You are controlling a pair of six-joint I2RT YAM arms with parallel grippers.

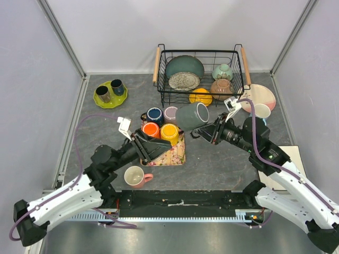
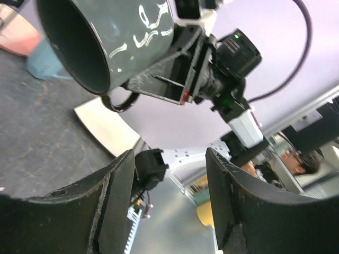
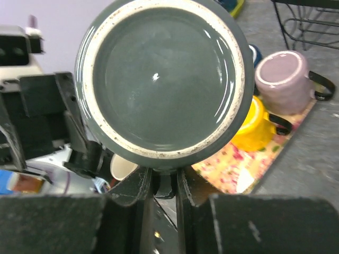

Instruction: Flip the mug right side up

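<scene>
Grey mug (image 1: 192,116) tipped sideways, clamped in R end effector (image 3: 166,185), L end effector (image 1: 154,149) fingers apart

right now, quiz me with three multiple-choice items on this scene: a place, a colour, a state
1. The pink mug is: A in the left jaws; B on the table by the left arm; C in the right jaws.
2. The mug in the right jaws is: A grey; B yellow; C orange.
3. The left jaws are: A open; B shut on a mug; C shut, empty.
Key: B, it stands on the table; A, its body is grey in every view; A, they stand apart with nothing between.
</scene>
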